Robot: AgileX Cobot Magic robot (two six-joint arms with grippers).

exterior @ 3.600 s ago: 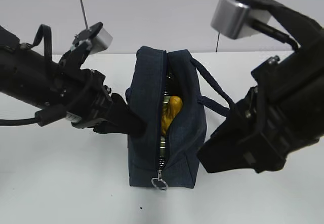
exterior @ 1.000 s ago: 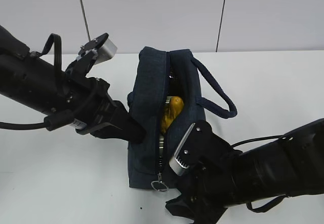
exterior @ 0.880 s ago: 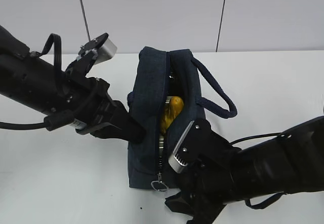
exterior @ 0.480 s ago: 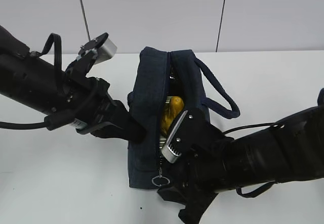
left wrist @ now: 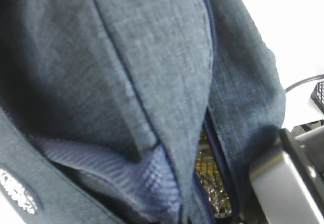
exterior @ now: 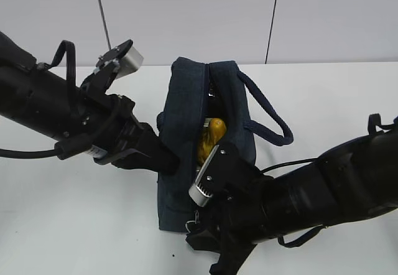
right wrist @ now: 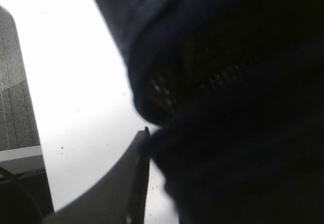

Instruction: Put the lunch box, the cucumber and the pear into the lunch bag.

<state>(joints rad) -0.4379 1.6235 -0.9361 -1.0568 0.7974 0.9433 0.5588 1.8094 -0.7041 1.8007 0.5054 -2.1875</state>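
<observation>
Left gripper (exterior: 166, 157) presses the lunch bag (exterior: 186, 110) side; right gripper (exterior: 200, 234) nears the zipper pull, both grips hidden. Judged: brace the bag, pinch the ring squarely.

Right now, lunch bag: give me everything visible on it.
The lunch bag is boxy, dark navy woven fabric, standing upright on the white table. Its top zipper is partly open, showing the yellow pear inside. One looped handle hangs off its right side. The left tool presses into its left wall; the right arm covers its near end.
</observation>
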